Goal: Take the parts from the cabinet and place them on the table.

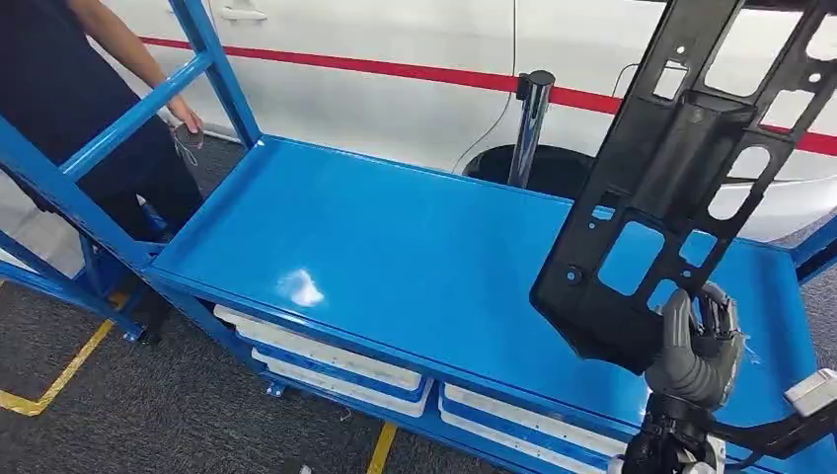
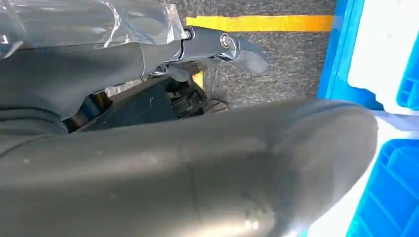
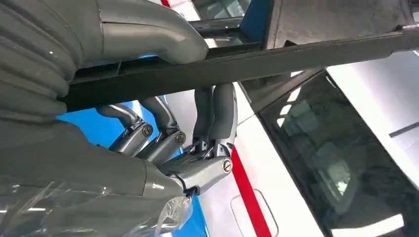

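A large black perforated panel part (image 1: 681,168) stands nearly upright over the right end of the blue table top (image 1: 395,237). My right hand (image 1: 696,351) grips its lower edge from below, just above the table. In the right wrist view the thumb lies on one face of the part (image 3: 247,61) and the fingers (image 3: 163,138) wrap the other face. My left hand (image 2: 197,163) hangs low beside the blue frame, over grey carpet, and holds nothing.
A person (image 1: 59,89) stands at the table's left end, one hand (image 1: 186,123) near the blue upright. A white car (image 1: 415,59) and a metal post (image 1: 530,123) stand behind the table. White trays (image 1: 326,360) lie on the lower shelf. Yellow floor tape (image 1: 59,380) runs at the left.
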### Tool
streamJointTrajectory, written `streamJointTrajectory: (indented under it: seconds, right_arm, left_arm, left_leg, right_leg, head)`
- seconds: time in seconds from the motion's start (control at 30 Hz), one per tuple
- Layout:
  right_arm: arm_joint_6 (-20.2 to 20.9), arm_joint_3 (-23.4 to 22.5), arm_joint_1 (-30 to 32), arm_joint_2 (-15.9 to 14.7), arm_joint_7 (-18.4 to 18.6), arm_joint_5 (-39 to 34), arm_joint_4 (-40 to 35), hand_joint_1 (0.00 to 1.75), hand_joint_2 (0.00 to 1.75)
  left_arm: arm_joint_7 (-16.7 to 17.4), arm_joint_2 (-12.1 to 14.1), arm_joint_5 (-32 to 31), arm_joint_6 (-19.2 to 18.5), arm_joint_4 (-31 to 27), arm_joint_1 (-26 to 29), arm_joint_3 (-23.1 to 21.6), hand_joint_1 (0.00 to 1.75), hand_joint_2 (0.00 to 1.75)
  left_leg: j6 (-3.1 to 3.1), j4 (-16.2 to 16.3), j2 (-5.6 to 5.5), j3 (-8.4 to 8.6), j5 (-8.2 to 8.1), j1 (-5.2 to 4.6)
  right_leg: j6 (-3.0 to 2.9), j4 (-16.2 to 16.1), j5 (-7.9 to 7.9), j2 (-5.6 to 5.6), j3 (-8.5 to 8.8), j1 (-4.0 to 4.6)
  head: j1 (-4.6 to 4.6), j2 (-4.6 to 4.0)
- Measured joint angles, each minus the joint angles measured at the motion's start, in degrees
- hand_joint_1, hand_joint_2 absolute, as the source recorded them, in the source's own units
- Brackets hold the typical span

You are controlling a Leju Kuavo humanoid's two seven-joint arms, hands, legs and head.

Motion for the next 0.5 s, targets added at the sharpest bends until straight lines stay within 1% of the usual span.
streamJointTrajectory:
  seconds: [0.27,0.37,0.5]
  right_arm:
    - [0.0,1.6,-0.5,-0.9,-0.3,-0.5,0.0,1.75,1.75]
    - [0.0,2.2,-0.8,-1.2,-0.3,-0.6,0.0,1.75,1.75]
    - [0.0,3.0,-1.1,-1.5,-0.4,-0.9,0.0,1.75,1.75]
  left_arm:
    - [2.1,0.0,-0.4,0.4,0.0,0.0,0.4,0.0,0.0]
    - [2.2,0.0,-0.5,0.4,0.0,0.0,0.4,0.0,0.0]
    - [2.8,0.0,-0.7,0.5,0.0,0.1,0.4,0.0,0.0]
  left_leg:
    - [0.0,0.0,0.0,-0.01,0.0,0.0]
    - [0.0,0.0,0.0,0.0,0.0,0.0]
    - [0.29,0.2,0.01,-0.02,-0.21,-0.11]
  right_leg:
    - [0.0,0.0,0.0,0.0,0.0,0.0]
    - [0.0,0.0,0.0,0.0,0.0,0.0]
    - [0.05,0.0,0.0,-0.02,0.04,-0.18]
  head:
    - [0.0,0.0]
    - [0.0,0.0]
    - [0.0,0.0]
